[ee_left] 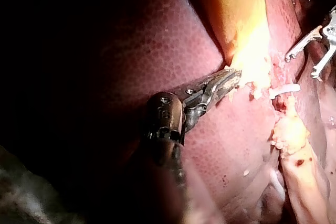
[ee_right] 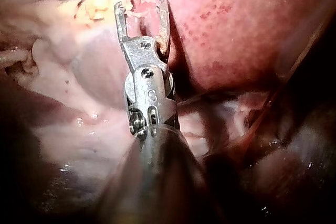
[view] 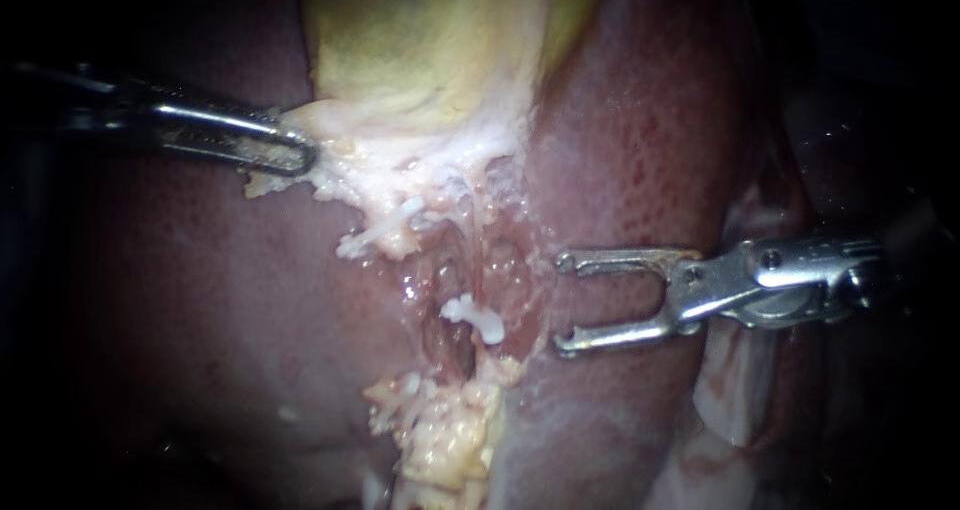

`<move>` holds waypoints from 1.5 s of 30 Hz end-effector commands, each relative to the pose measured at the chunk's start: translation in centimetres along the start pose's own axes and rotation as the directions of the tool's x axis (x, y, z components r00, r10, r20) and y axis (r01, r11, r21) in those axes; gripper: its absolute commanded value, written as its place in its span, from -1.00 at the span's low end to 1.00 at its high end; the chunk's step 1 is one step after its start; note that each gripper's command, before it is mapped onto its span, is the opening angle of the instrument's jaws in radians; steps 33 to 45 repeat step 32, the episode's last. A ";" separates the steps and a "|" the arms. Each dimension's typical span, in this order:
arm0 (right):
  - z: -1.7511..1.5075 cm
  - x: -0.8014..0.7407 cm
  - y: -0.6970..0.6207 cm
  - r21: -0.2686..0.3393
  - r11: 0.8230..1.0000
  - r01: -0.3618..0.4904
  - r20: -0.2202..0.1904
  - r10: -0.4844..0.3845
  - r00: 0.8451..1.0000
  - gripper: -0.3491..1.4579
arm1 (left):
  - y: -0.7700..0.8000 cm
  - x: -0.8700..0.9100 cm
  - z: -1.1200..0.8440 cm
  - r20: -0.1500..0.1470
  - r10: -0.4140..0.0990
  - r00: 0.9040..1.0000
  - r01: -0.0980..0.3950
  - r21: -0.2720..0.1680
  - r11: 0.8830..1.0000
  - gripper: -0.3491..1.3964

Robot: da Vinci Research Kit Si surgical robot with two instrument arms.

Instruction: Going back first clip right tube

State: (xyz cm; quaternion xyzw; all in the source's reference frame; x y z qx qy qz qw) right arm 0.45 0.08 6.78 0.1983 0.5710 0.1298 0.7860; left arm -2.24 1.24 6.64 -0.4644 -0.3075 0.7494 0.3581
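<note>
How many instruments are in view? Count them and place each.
2. The left instrument grips the gallbladder's pale lower edge; the right instrument hangs open over the liver.

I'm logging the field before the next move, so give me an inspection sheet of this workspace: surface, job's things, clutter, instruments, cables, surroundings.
Surface: liver, red and moist, with an opened groove below the gallbladder.
Job's things: a small white piece lies in the groove; I cannot tell whether it is a tube or a clip.
Clutter: yellowish fatty bits at the groove's lower end.
Instruments: the left instrument has its jaws shut on whitish tissue at the gallbladder's base. The right instrument has its jaws open and empty, beside the groove.
Cables: nothing seen.
Surroundings: dark beyond the lit tissue; nothing seen.
</note>
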 end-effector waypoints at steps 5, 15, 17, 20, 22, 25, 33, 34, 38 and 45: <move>-0.08 0.05 0.00 0.004 0.999 0.034 -0.001 -0.034 0.999 -0.06 | 0.00 0.00 0.02 0.000 0.000 1.000 0.000 0.001 1.000 -1.00; -0.17 0.11 0.04 0.005 0.998 0.069 -0.002 -0.069 0.998 -0.06 | -0.03 -0.10 0.33 -0.001 0.007 1.000 -0.007 0.006 1.000 -1.00; -0.17 0.11 0.04 0.005 0.997 0.075 -0.002 -0.075 0.997 -0.06 | -0.04 -0.12 0.39 0.002 0.008 1.000 -0.008 0.001 1.000 -1.00; -0.18 0.12 0.05 0.005 0.997 0.080 -0.002 -0.080 0.997 -0.06 | -0.06 -0.15 0.48 0.005 0.011 1.000 -0.011 -0.004 1.000 -1.00; -0.18 0.13 0.06 0.004 0.996 0.085 -0.002 -0.085 0.996 -0.06 | -0.06 -0.16 0.51 0.006 0.012 1.000 -0.012 -0.005 1.000 -1.00; -0.19 0.14 0.06 0.004 0.996 0.090 -0.002 -0.090 0.996 -0.06 | -0.08 -0.17 0.52 0.006 0.012 1.000 -0.012 -0.005 1.000 -1.00; -0.19 0.14 0.06 0.005 0.995 0.096 -0.002 -0.096 0.995 -0.06 | -0.08 -0.17 0.51 0.006 0.012 1.000 -0.012 -0.005 1.000 -1.00; -0.19 0.14 0.06 0.005 0.995 0.096 -0.002 -0.096 0.995 -0.06 | -0.08 -0.17 0.51 0.006 0.012 1.000 -0.012 -0.005 1.000 -1.00; -0.19 0.14 0.06 0.005 0.995 0.096 -0.002 -0.096 0.995 -0.06 | -0.08 -0.17 0.51 0.006 0.012 1.000 -0.012 -0.005 1.000 -1.00; -0.19 0.14 0.06 0.005 0.995 0.096 -0.002 -0.096 0.995 -0.06 | -0.08 -0.17 0.51 0.006 0.012 1.000 -0.012 -0.005 1.000 -1.00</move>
